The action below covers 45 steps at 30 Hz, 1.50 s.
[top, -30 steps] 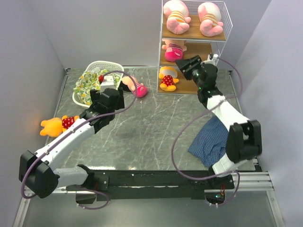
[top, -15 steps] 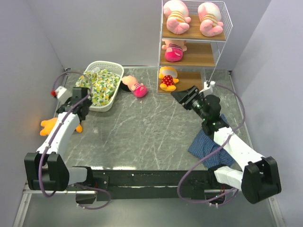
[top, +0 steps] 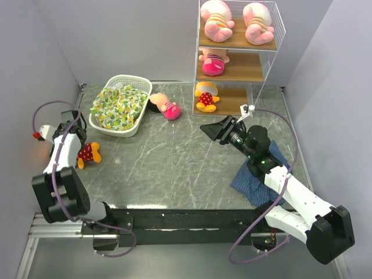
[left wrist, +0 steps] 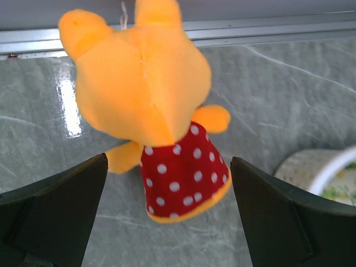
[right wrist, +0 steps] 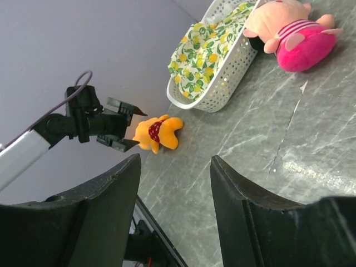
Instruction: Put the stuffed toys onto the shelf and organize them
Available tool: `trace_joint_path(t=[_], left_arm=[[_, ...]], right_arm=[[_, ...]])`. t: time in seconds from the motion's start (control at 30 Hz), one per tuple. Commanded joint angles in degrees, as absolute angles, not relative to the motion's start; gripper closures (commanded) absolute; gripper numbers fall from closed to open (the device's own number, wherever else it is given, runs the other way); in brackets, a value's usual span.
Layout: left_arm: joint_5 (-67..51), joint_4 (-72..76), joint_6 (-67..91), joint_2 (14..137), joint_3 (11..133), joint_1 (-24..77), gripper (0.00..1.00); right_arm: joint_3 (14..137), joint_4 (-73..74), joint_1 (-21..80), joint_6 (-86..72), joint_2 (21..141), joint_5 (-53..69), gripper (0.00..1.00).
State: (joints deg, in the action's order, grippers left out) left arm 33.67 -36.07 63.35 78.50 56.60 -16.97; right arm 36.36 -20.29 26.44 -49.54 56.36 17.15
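The shelf (top: 244,65) stands at the back right. Two piglets (top: 216,20) (top: 257,22) lie on its top board, a pink doll (top: 213,61) on the middle board and a bear (top: 205,96) on the bottom board. A second pink doll (top: 164,106) lies on the table by the basket; it also shows in the right wrist view (right wrist: 295,39). A second bear (top: 88,153) (left wrist: 156,111) (right wrist: 158,132) lies at the far left. My left gripper (top: 74,144) (left wrist: 167,222) (right wrist: 123,125) is open just over it, not touching. My right gripper (top: 218,129) (right wrist: 175,194) is open and empty above mid-table.
A white lattice basket (top: 119,130) (right wrist: 214,83) holding a green-yellow cloth (top: 119,104) stands at the back left. A blue plaid cloth (top: 261,171) lies at the right under my right arm. The table's left rail (left wrist: 222,30) and the wall run just behind the bear.
My left arm swung left from the basket to above the bear on the table. My right arm drew back from the shelf toward the middle, its gripper open throughout.
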Motion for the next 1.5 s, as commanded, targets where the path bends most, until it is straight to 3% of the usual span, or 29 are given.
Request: trace_joint_path(t=[0.0, 0.13, 0.23, 0.27, 0.37, 0.43, 0.47, 0.57, 0.77, 0.9, 1.0, 1.13, 1.27, 1.33, 1.47], left_arm=[[27.1, -30.3, 64.0, 82.5, 55.4, -21.5, 0.01], [20.6, -28.6, 61.3, 90.5, 56.4, -24.1, 0.05], [19.7, -31.3, 61.4, 94.0, 58.2, -24.8, 0.16], [19.4, -31.7, 61.5, 94.3, 58.1, -24.9, 0.32], [20.3, -33.3, 62.4, 92.7, 57.4, -24.9, 0.58], [20.8, -34.0, 61.7, 89.1, 57.2, -24.8, 0.67], [21.4, -34.0, 61.2, 87.6, 57.2, -24.9, 0.79], [22.0, -34.9, 59.6, 81.0, 57.6, -24.8, 0.98], [14.6, -33.1, 56.3, 67.5, 56.5, -24.8, 0.99], [-5.2, -22.4, 51.6, 56.2, 51.1, -24.7, 0.98], [-22.5, -10.1, 50.6, 50.1, 46.1, -24.6, 0.91], [-37.2, 5.0, 54.6, 47.5, 41.1, -22.3, 0.83], [-44.1, 14.7, 55.8, 49.0, 39.0, -14.4, 0.89], [-45.3, 20.2, 56.3, 49.7, 37.8, -10.9, 0.99], [-49.1, 36.1, 62.6, 52.5, 34.9, -2.7, 0.99]], right_arm=[[36.6, -20.2, 27.0, -47.0, 55.3, 17.1, 0.4], [35.7, -21.6, 27.2, -48.0, 56.1, 17.8, 0.4], [36.2, -21.3, 27.9, -47.5, 56.4, 17.6, 0.4], [36.4, -21.0, 28.2, -47.3, 56.5, 17.4, 0.4], [37.1, -20.6, 28.7, -46.8, 56.9, 16.7, 0.4], [37.8, -20.0, 28.8, -46.4, 57.4, 17.0, 0.4], [38.1, -19.6, 29.0, -46.2, 57.5, 17.2, 0.4], [38.9, -18.9, 29.3, -45.9, 57.7, 18.1, 0.4], [39.5, -21.0, 29.9, -46.9, 58.2, 22.1, 0.39], [38.7, -24.1, 30.3, -47.7, 59.1, 25.2, 0.39], [37.9, -25.5, 30.5, -47.9, 59.9, 26.9, 0.38], [37.9, -27.9, 30.6, -48.7, 60.8, 30.8, 0.37], [37.2, -33.7, 31.0, -51.8, 61.8, 33.7, 0.37], [37.9, -34.5, 31.9, -52.5, 62.9, 34.9, 0.37], [38.1, -37.4, 33.7, -56.8, 65.1, 34.1, 0.37]])
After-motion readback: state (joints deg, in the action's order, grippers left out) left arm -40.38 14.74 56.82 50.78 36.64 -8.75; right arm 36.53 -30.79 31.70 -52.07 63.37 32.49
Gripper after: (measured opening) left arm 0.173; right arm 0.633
